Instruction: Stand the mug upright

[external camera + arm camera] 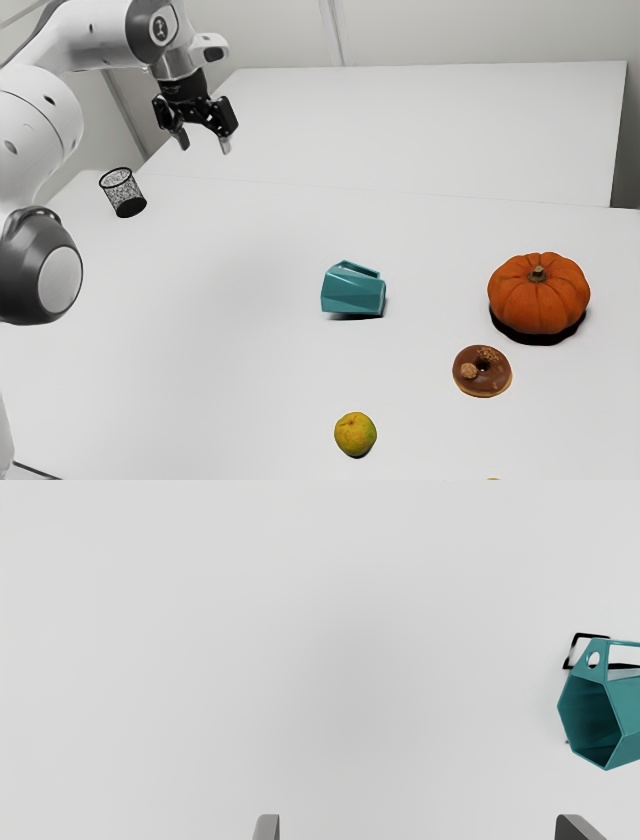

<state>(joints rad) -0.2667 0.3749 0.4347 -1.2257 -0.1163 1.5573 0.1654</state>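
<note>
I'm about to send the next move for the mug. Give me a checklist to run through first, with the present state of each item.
1. Gripper open and empty: ok, fingers wide apart with nothing between them.
2. Gripper lined up with the mug: not ok, the mug is off to one side in the wrist view.
3. Gripper down at the mug: not ok, it hangs high above the table.
4. Mug upright: not ok, it lies on its side, mouth toward the gripper.
5. Donut and pumpkin apart from the mug: ok.
6. Grip firm enough to turn the mug: cannot tell, nothing is grasped.
</note>
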